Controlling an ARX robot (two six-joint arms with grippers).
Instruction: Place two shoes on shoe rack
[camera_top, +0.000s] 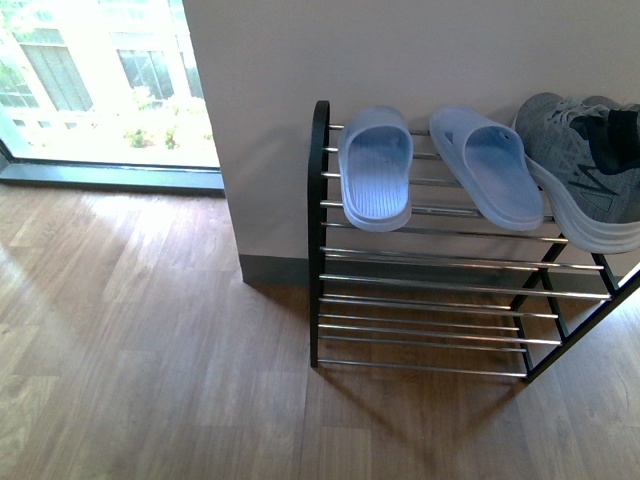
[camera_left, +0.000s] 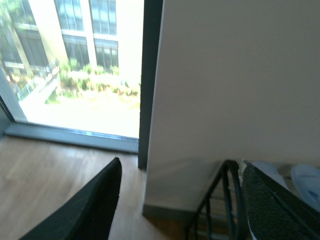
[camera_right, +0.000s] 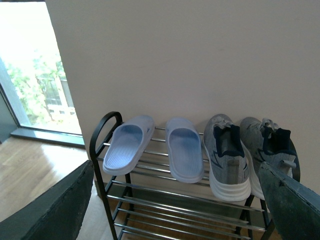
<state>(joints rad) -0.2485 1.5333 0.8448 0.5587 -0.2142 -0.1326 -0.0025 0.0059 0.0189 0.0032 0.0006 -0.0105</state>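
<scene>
Only gripper fingers show — the left gripper (camera_left: 180, 205) has dark, matte, tapering fingers; the right gripper (camera_right: 175, 205) has charcoal-grey ones with a grainy, textured surface.

The front view looks steeply down at the shoe rack (camera_top: 440, 290) against the wall, cutting off its right end. The right wrist view faces the rack (camera_right: 200, 200) from farther back and lower, showing its whole top tier. The left wrist view aims toward the window (camera_left: 75, 65), catching only the rack's (camera_left: 227, 200) left arch.
</scene>
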